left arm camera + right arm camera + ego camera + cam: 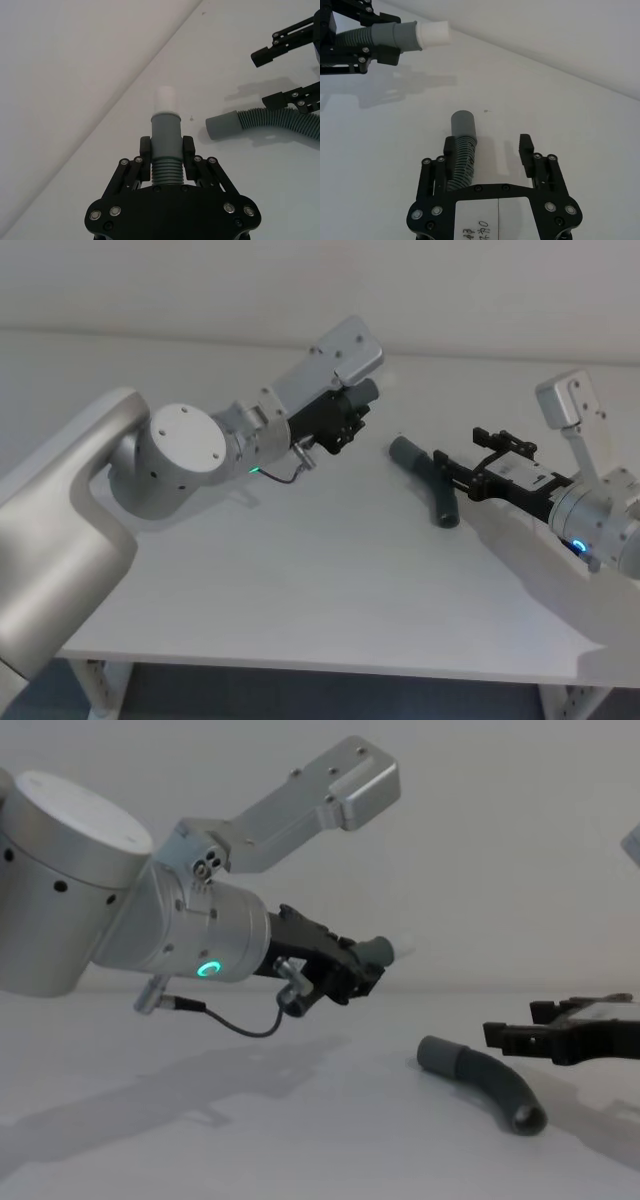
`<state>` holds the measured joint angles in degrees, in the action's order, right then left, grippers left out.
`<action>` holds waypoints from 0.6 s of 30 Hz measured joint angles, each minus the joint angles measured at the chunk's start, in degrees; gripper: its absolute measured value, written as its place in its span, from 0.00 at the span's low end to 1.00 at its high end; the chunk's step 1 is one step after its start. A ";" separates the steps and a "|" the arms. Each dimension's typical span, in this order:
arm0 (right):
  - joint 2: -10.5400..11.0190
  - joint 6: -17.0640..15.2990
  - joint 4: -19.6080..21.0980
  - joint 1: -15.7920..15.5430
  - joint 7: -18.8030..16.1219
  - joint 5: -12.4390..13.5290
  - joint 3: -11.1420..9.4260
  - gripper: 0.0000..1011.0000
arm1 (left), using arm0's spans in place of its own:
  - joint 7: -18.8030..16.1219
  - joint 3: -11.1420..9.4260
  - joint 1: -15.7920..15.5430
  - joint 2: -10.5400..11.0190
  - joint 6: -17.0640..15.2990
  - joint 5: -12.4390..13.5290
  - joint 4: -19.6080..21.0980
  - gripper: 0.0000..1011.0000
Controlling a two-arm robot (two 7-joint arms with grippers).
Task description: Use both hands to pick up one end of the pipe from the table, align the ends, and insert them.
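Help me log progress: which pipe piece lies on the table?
The curved grey-socket piece, beneath one finger of the open right end effector; the left end effector holds the white-tipped piece above the table.

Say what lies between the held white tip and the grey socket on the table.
Only bare table lies between white tip and socket, seen in the right wrist view.

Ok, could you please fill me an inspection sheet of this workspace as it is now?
Surface: white matte table.
Job's things: white-tipped pipe piece held above the table; socket pipe piece lying on it.
Clutter: nothing seen.
Grippers: left gripper shut on the white-tipped pipe piece; right gripper open, above and beside the socket pipe piece.
Cables: thin black cable looping under the left wrist.
Surroundings: plain wall behind.
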<state>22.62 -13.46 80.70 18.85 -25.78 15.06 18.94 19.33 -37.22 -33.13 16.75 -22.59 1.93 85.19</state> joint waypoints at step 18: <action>-0.90 -3.06 -2.64 2.03 -1.55 1.31 1.79 0.99 | 0.62 0.02 0.15 0.41 -0.62 1.59 1.67 0.36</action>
<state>21.72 -16.53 78.06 20.88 -27.33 16.36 20.73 19.95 -37.20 -32.97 17.16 -23.21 3.51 86.86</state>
